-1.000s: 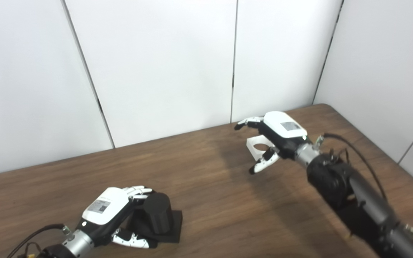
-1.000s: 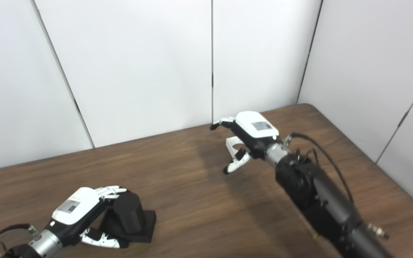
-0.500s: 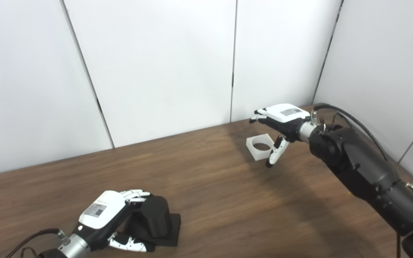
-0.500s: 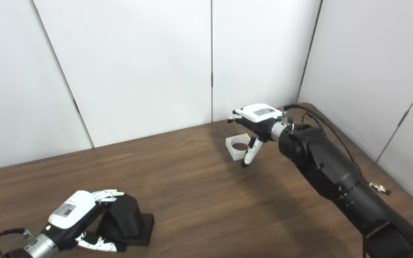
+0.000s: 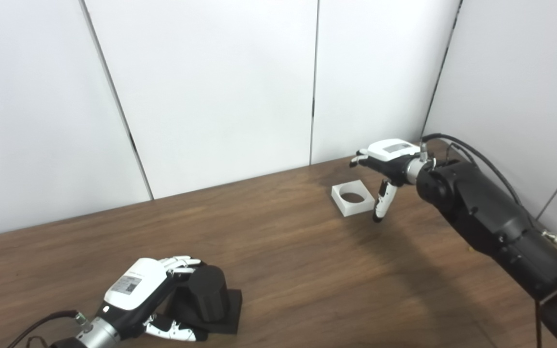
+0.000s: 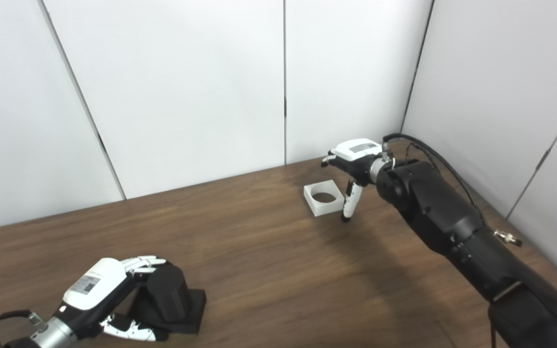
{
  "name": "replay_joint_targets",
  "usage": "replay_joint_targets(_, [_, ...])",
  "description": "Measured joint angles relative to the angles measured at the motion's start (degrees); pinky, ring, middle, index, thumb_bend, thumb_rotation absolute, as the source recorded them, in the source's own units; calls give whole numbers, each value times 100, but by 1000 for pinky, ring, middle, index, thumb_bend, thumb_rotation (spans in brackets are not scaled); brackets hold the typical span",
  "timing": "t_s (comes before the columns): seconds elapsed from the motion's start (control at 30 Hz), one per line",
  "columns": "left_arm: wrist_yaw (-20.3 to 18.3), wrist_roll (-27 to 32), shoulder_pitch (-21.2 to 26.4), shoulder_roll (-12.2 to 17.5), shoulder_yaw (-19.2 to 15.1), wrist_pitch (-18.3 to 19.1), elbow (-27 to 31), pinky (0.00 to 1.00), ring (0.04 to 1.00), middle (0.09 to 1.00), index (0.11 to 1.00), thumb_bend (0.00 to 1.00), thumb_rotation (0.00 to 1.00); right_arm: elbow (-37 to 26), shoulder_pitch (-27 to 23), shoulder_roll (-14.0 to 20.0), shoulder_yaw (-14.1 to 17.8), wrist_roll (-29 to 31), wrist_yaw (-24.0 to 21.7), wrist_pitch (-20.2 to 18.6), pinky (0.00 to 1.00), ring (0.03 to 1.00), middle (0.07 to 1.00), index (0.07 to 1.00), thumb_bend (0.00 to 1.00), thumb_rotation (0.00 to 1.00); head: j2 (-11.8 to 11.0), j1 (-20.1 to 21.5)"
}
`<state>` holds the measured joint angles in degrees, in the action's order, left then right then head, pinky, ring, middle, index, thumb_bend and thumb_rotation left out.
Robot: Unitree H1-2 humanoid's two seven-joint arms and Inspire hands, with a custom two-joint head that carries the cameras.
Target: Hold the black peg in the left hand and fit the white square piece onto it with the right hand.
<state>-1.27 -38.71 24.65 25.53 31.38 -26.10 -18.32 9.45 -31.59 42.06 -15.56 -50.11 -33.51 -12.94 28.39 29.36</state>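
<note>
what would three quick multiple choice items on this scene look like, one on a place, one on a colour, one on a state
1. Where does the white square piece lie?
A. on the table, far right, beside the right hand
B. in the left hand
C. on the black peg

2. What colour is the peg by the left hand?
A. white
B. black
C. red

3. What is the state of the right hand?
A. shut on the white piece
B. open, holding nothing
C. out of view

Key:
1 A: the piece sits flat on the wood next to the right hand, far from the peg.
2 B: the cylinder and its square base are both black.
3 B: its fingers are spread, the thumb pointing down beside the piece, nothing held.
</note>
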Motion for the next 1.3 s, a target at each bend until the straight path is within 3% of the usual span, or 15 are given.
replay_joint_targets(0.37, [-13, 2, -65, 13, -35, 16, 95, 757, 839, 818, 487, 524, 56, 391, -122, -90, -220, -50, 82, 4, 928, 955, 946, 837, 914, 216, 35, -79])
replay_joint_targets(0.83, [-139, 6, -85, 25, -54, 79, 185, 772, 850, 827, 488, 524, 56, 1080, -431, -365, -486, -77, 297, 41, 958, 945, 935, 814, 835, 227, 44, -255])
replay_joint_targets(1.03, [-186, 6, -130, 26, -78, 144, 266, 758, 841, 823, 487, 524, 56, 1206, -538, -413, -644, -97, 416, 102, 910, 933, 924, 799, 835, 215, 62, -316])
replay_joint_targets(1.3, [-354, 7, -164, 27, -117, 290, 414, 763, 845, 826, 487, 523, 54, 1445, -639, -482, -716, -100, 651, 210, 893, 893, 868, 633, 808, 175, 132, -361])
